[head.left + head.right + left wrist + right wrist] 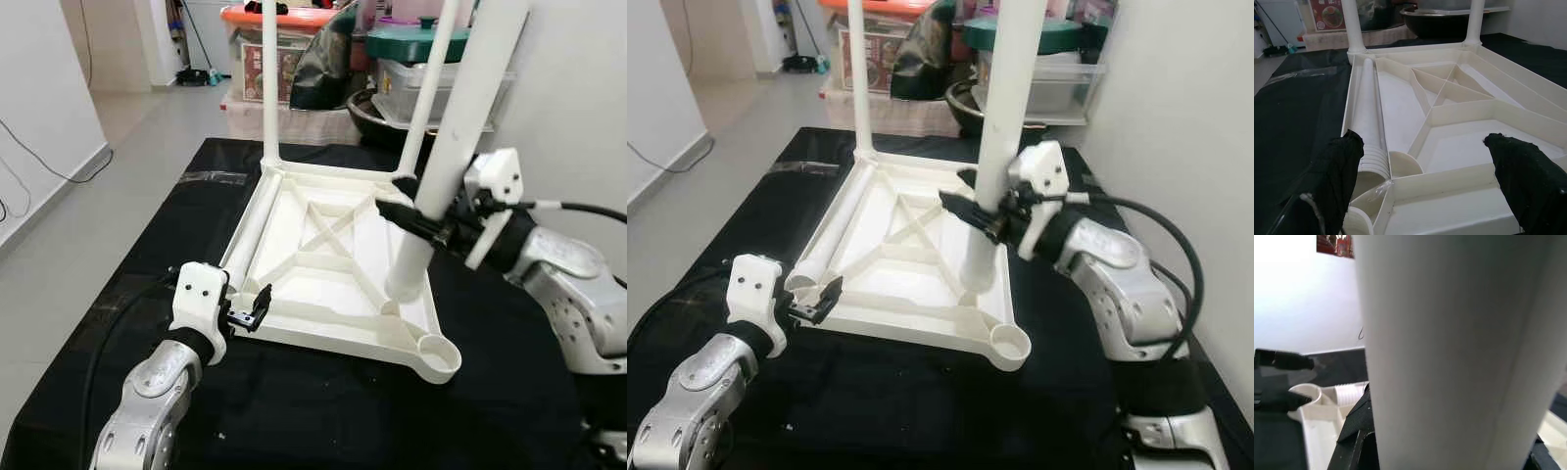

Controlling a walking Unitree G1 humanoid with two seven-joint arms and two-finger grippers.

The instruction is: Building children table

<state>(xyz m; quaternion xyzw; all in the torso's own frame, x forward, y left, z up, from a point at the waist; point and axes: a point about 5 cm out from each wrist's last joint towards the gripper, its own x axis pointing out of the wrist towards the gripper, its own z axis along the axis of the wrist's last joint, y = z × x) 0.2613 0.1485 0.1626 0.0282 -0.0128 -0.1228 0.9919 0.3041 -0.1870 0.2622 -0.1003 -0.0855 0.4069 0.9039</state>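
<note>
1. A white plastic children table top (333, 264) lies upside down on a table covered with black cloth (147, 255); its ribbed underside faces up.
2. Two white legs already stand in the far corners: the far left leg (269, 78) is upright, and the far right leg (431, 83) leans a little.
3. The right hand (416, 217) is pinching a third white leg (451, 147) around its lower part. This leg is tilted, with its top leaning toward the robot's right. Its lower end is at the right side of the table top, above the rim; I cannot tell if it touches the plastic.
4. In the right wrist view this leg (1449, 352) is very close to the camera.
5. A fourth white leg (1369, 117) lies flat inside the table top along its left edge, with the ribbed end toward the robot.
6. The left hand (250, 315) is at the near left corner of the table top. In the left wrist view its fingers (1337, 171) are spread apart, one by the left rim and one over the inside of the table top, and they hold nothing.
7. The near right corner socket (438, 354) is open, with no leg in it.
8. Behind the table stand storage boxes (284, 49) and a dark bowl (377, 113) on a low stand covered with cloth.
</note>
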